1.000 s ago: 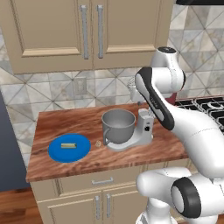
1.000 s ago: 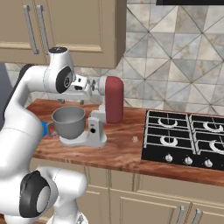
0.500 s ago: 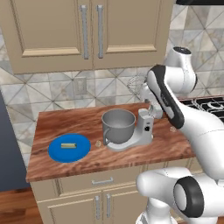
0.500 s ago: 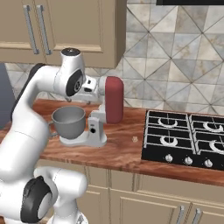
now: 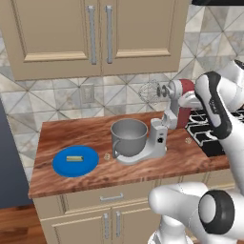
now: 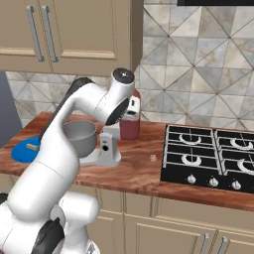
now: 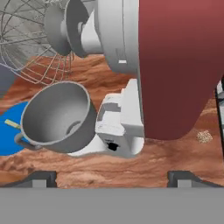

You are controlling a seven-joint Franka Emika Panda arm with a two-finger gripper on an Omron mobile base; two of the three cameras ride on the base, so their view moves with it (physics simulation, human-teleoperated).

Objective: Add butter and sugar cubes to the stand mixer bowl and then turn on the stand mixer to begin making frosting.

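The stand mixer (image 5: pixel 156 141) has its dark red head (image 5: pixel 181 91) tilted up, with the wire whisk (image 5: pixel 149 91) in the air above the stand mixer bowl (image 5: pixel 128 135). The grey bowl (image 7: pixel 57 116) sits on the mixer base and looks empty. The butter (image 5: pixel 73 158) lies on a blue plate (image 5: pixel 88 164) to the left. The sugar cubes (image 5: pixel 188 140) lie on the counter right of the mixer and between the plate and the bowl, also seen as sugar cubes (image 7: pixel 203 136) and sugar cubes (image 6: pixel 153 158). My gripper (image 7: pixel 113 178) is open, high above the counter beside the red head (image 7: pixel 175 65), holding nothing.
A black gas stove (image 6: pixel 208 158) takes up the counter's right end. Wall cabinets (image 5: pixel 100 33) hang above the wooden counter (image 5: pixel 138 169), and tiled wall stands behind the mixer. My white arm (image 6: pixel 74 124) arches over the bowl in the right base view.
My arm has swung to the right, bringing the hand from beside the whisk up against the mixer's red head. The gripper has stayed open; nothing on the counter moved.
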